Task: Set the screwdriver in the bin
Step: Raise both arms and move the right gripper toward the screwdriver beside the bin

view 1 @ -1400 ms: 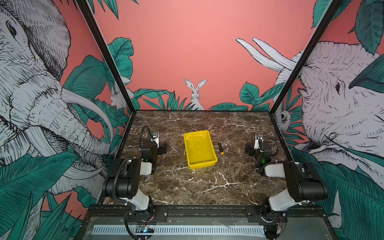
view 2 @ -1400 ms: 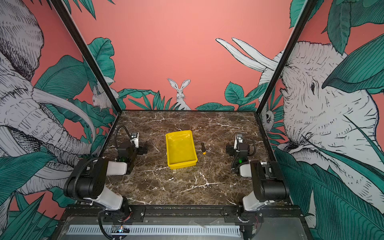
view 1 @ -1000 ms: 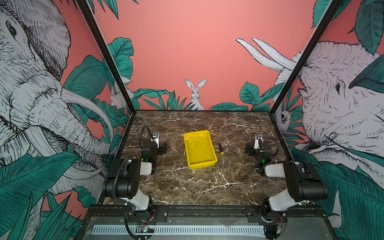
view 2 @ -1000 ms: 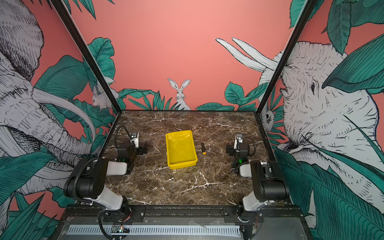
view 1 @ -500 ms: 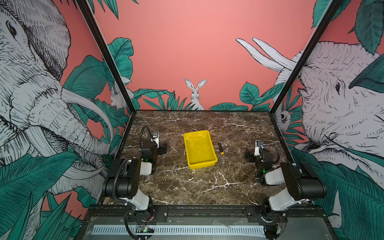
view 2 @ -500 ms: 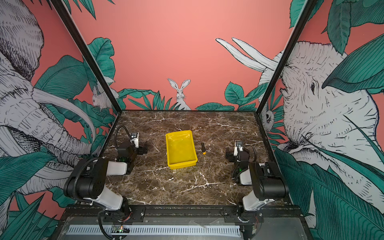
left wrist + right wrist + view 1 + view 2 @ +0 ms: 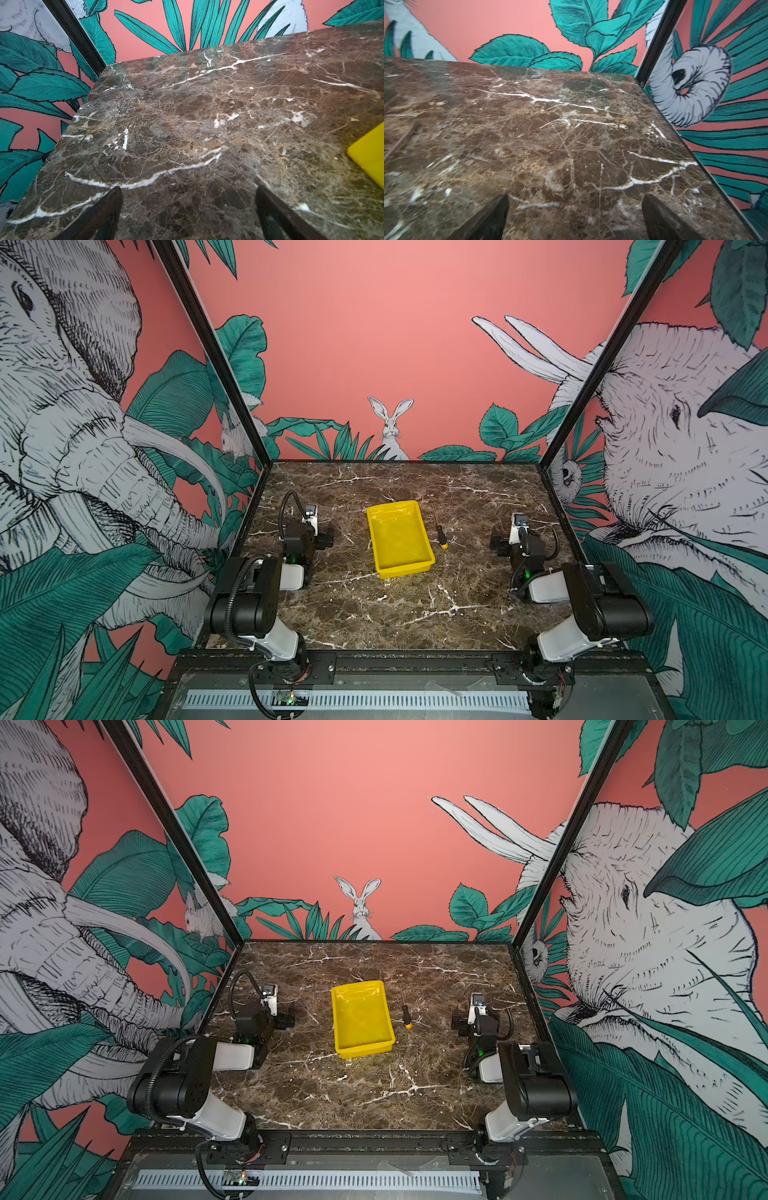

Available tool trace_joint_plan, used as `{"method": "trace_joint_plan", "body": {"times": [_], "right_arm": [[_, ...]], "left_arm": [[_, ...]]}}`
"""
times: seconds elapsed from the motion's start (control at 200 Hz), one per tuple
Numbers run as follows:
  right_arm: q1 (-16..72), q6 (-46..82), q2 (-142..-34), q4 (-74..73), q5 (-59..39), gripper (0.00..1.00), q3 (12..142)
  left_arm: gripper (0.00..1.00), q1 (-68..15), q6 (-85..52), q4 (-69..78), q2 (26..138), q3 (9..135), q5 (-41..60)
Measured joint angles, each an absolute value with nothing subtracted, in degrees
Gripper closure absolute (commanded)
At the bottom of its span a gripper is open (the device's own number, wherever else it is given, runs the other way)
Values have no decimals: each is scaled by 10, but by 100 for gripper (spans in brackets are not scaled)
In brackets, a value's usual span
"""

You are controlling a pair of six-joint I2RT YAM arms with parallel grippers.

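Right gripper (image 7: 575,216): wide apart, with nothing between its two dark fingertips (image 7: 494,214). It hangs low over bare worktop near the right edge.
Left gripper (image 7: 188,209): also spread wide and holding nothing. It hangs over bare worktop near the left edge.
Worktop (image 7: 399,605): dark brown marble with white veins.
Screwdriver (image 7: 439,531): lies flat on the worktop, just beside the right wall of the bin, not inside it and apart from both grippers. It sits between the bin and the right gripper.
Screwdriver direction: its long line runs from the back edge toward the front edge of the worktop, leaning a little. The thin dark shaft points to the back. The black handle and the yellow-orange cap point to the front.
Bin (image 7: 428,562): bright yellow tray near the middle of the worktop, long side running back to front. Nothing is in it.
Top views: both show the whole screwdriver (image 7: 406,1013), the whole bin (image 7: 388,1044) and both arms.
Left wrist view: shows only one yellow corner of the bin (image 7: 369,153), and no screwdriver.
Right wrist view: shows a thin blurry bar at the picture's edge; I cannot tell if it is the screwdriver. No bin shows here.
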State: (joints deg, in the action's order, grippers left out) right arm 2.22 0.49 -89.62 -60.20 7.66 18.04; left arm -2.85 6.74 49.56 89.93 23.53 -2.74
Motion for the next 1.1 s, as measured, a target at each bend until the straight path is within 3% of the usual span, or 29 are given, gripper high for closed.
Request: {"method": "trace_joint_plan", "body": {"times": [0.175,0.255,0.455,0.59,0.756,1.101], "right_arm": [[22,17,-895,-567,123,1,204],[23,23,-873,-518,143,1,206],[23,77,-698,-214,172,1,331],[23,125,-657,-48,136,1,467],[53,183,-687,97,77,1,568],[220,221,-858,242,47,14,657]], "left_arm": [[0,-29,60,484,896,238,-53],[0,-29,43,378,858,271,-82],[0,-30,-59,69,729,493,-104],[0,-32,-139,-109,704,656,-96],[0,-32,-159,-247,734,769,-59],[0,-41,-145,-352,788,694,-9]]}}
